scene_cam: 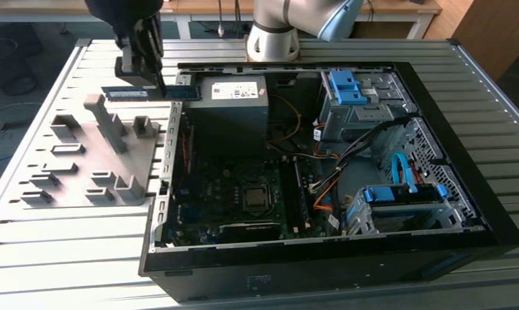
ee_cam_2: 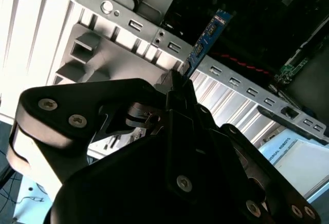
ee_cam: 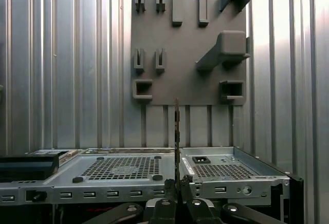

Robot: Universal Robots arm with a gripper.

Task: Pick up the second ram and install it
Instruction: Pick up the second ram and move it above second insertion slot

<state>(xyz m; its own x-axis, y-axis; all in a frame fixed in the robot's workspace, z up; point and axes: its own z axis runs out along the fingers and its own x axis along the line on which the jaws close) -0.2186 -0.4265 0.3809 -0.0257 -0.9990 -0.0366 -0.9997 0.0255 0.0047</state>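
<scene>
In the exterior view, a silvery-grey arm (scene_cam: 272, 35) with a pale blue joint cap (scene_cam: 339, 19) carries a matte black hand (scene_cam: 150, 85). The second wrist view shows its angular linked plates (ee_cam_2: 103, 103), fastened with round silver screws (ee_cam_2: 47, 104).

Lab: slatted bench (scene_cam: 53, 258), open PC (scene_cam: 328, 274) (desks (scene_cam: 199, 6) behind).

We could read no text. White labels on the power supply (scene_cam: 239, 90) and the second ram (scene_cam: 126, 94) carried print too fine for us; a pale panel (ee_cam_2: 295, 154) in the second wrist view bore faint lettering.
</scene>
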